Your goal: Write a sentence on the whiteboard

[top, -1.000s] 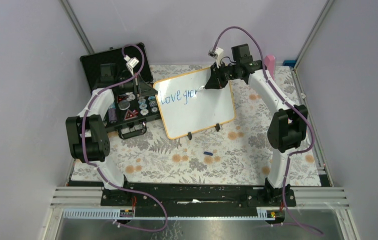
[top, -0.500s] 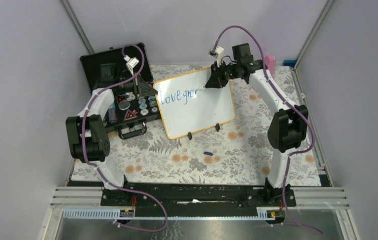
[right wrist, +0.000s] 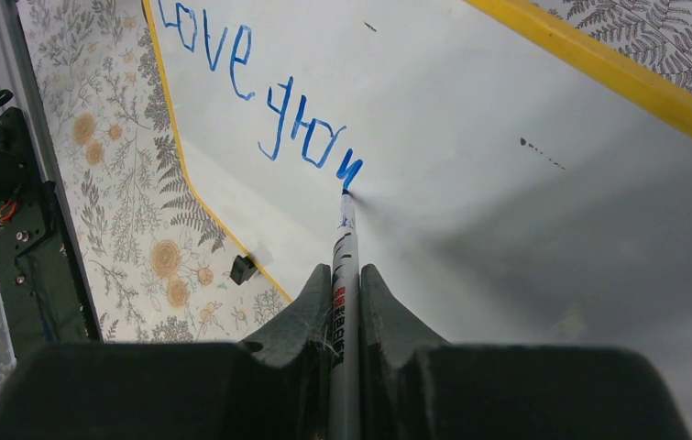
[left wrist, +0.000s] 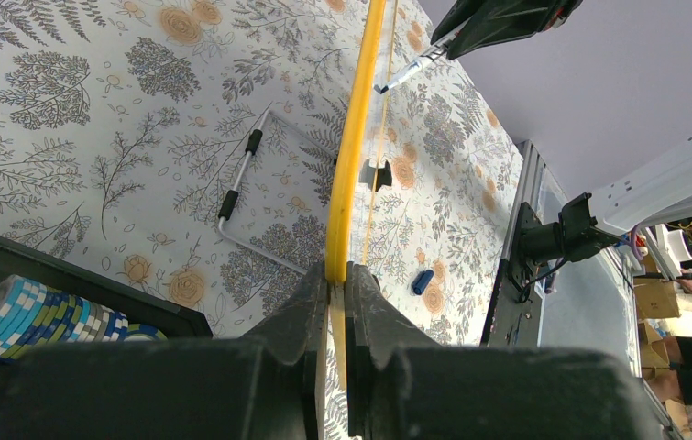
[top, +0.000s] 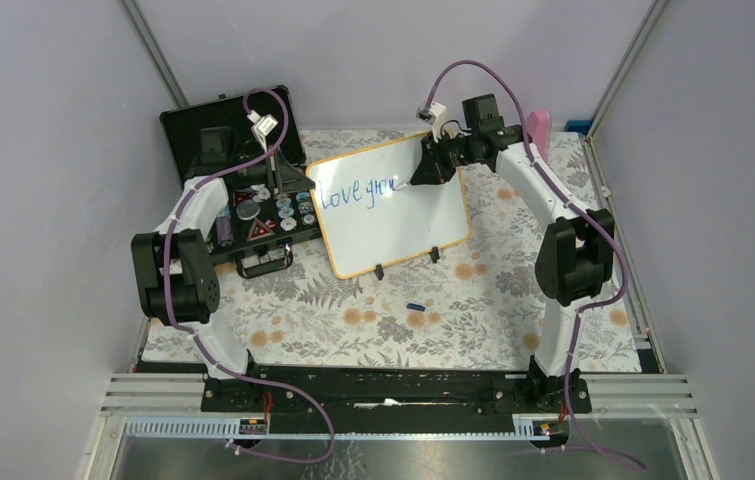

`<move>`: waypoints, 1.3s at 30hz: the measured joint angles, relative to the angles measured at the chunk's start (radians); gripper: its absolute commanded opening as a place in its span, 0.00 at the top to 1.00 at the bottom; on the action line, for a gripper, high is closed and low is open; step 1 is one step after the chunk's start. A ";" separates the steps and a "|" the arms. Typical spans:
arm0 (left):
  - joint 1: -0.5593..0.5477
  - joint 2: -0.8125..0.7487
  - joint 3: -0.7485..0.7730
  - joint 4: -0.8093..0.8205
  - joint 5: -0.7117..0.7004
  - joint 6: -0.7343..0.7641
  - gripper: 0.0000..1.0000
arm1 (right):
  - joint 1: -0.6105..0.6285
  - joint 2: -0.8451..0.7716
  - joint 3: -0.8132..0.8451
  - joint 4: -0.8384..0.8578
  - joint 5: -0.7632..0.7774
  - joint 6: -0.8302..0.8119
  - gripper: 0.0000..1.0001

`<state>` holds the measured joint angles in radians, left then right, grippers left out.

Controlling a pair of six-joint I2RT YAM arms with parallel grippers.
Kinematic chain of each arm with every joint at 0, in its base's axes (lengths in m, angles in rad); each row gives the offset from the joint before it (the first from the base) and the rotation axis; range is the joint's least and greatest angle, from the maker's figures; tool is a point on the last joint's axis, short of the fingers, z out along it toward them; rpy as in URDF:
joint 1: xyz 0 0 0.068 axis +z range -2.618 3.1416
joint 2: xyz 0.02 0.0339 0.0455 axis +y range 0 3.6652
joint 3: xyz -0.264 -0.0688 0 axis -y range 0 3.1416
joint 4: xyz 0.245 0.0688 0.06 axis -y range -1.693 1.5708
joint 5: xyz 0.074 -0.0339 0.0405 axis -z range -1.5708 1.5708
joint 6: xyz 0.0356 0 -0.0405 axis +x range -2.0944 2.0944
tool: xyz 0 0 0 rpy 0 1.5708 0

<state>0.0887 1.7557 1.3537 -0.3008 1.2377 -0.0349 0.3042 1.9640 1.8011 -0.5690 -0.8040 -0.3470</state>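
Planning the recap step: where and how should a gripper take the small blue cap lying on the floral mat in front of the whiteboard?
Pinch the small blue cap across its short width, coming straight down. It lies flat on the floral mat, long axis roughly left-right in the top view, nothing touching it, so there is likely room on its near and far sides.

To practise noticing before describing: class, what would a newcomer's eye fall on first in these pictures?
The whiteboard in the middle, with the sentence in blue, unfinished, across its top. The right gripper pinches a marker whose tip touches the last letter. The left gripper clamps the board's yellow rim, beside an open black case of poker chips.
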 measured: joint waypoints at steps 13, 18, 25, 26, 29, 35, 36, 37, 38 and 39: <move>0.000 0.000 0.000 0.000 0.000 0.000 1.00 | -0.015 0.000 0.033 -0.012 0.010 0.001 1.00; 0.000 0.000 0.000 -0.001 0.000 0.000 1.00 | -0.020 0.000 0.068 -0.010 0.026 0.004 1.00; 0.000 0.000 0.000 -0.002 0.000 0.000 1.00 | -0.023 0.000 0.072 0.000 0.020 0.006 1.00; 0.000 0.000 0.000 -0.002 0.001 0.000 1.00 | -0.023 -0.004 0.064 0.005 0.013 0.006 1.00; 0.000 0.000 0.000 -0.002 0.001 0.000 1.00 | -0.024 -0.027 0.024 0.006 -0.005 0.008 1.00; 0.000 0.000 0.000 -0.002 0.001 0.000 1.00 | -0.029 -0.082 -0.037 0.006 -0.023 0.010 1.00; 0.000 0.000 0.000 -0.002 0.001 0.000 1.00 | -0.032 -0.085 -0.042 0.007 -0.028 0.011 1.00; 0.000 0.000 0.000 -0.002 0.001 0.000 1.00 | -0.037 -0.088 -0.048 0.013 -0.029 0.014 1.00; 0.000 0.000 0.000 -0.002 0.001 0.000 1.00 | -0.043 -0.090 -0.057 0.020 -0.030 0.016 1.00; 0.000 0.000 0.000 -0.002 0.001 0.000 1.00 | -0.051 -0.091 -0.069 0.029 -0.030 0.020 1.00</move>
<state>0.0887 1.7557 1.3537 -0.3027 1.2385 -0.0345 0.2527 1.8729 1.7325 -0.5404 -0.8341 -0.3271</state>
